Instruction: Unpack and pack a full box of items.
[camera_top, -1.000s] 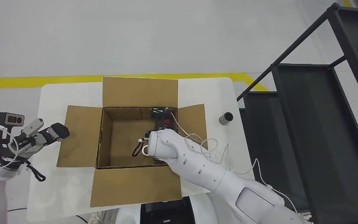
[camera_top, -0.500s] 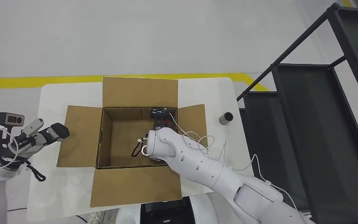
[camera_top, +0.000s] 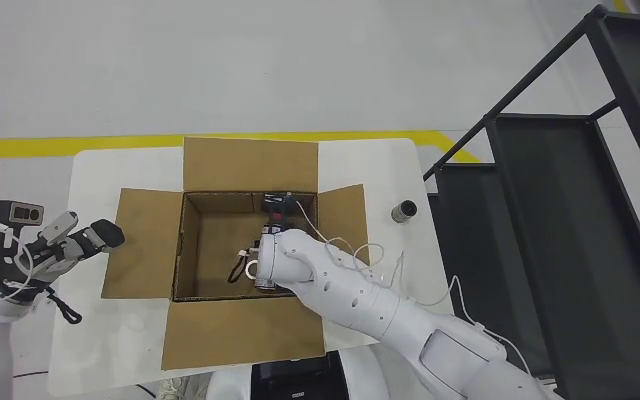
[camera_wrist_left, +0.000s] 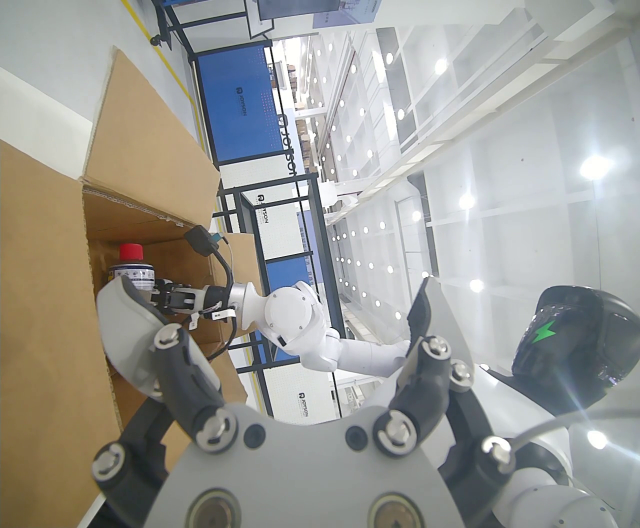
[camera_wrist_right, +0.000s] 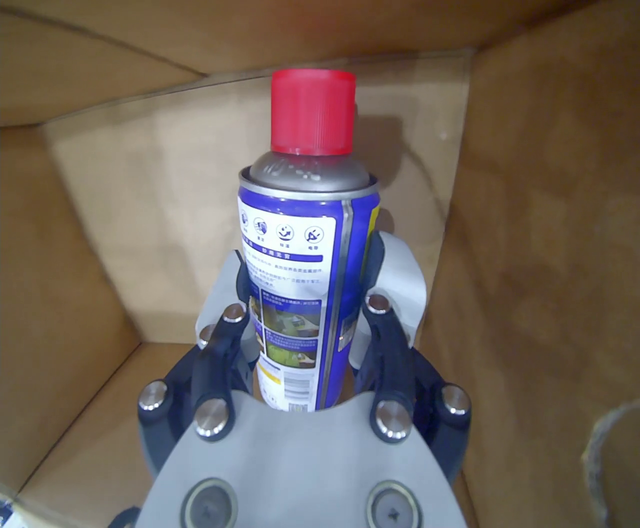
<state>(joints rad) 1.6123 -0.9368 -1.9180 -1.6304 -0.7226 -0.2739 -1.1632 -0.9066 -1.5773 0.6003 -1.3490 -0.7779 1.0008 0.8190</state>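
Observation:
An open cardboard box (camera_top: 250, 165) sits in the middle of the white table (camera_top: 110, 170). My right gripper (camera_wrist_right: 312, 280) is inside the box a little right of its middle, shut on a blue spray can (camera_wrist_right: 300, 260) with a red cap. The can's cap (camera_top: 275, 203) pokes out past the arm in the top view. In the left wrist view the can (camera_wrist_left: 131, 265) lies on its side in the box. My left gripper (camera_top: 88, 232) hangs open beside the box's left flap, holding nothing.
A small dark cylinder (camera_top: 404, 211) lies on the table right of the box. A black metal rack (camera_top: 540, 200) stands off the table's right edge. The box's four flaps are spread flat outward.
My right arm has closed its gripper on the spray can inside the box. The left arm has not moved.

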